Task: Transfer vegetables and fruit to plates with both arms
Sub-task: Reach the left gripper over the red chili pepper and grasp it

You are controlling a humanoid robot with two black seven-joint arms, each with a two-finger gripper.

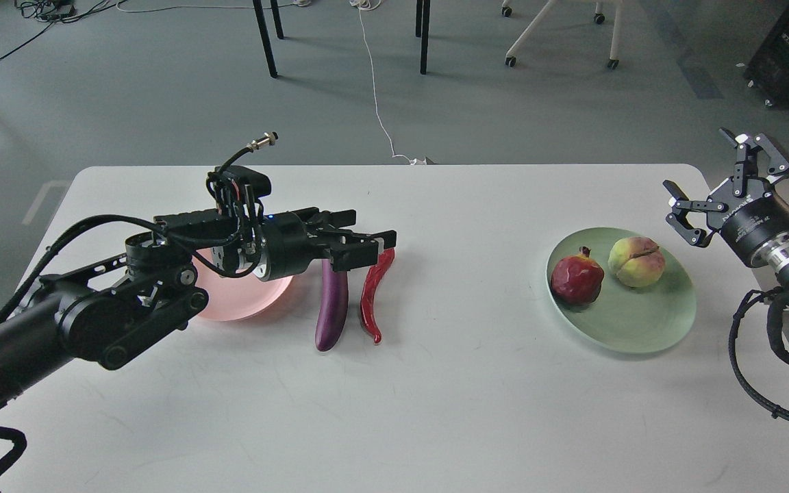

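The purple eggplant (331, 311) and the red chili pepper (369, 301) lie side by side at the table's middle, with their far ends hidden behind my left gripper (372, 231). That gripper is open, points right and hovers over them. The pink plate (237, 305) lies just left of the eggplant, half hidden by my left arm. The pomegranate (577, 277) and the peach-like fruit (635, 261) rest on the green plate (641, 325) at the right. My right gripper (699, 161) is open and empty, up and to the right of the green plate.
The white table (435, 411) ends just right of the green plate. My right arm's black cable (754, 370) loops over that edge. Beyond the far edge are the grey floor, a white cable (377, 103), table legs and a chair base.
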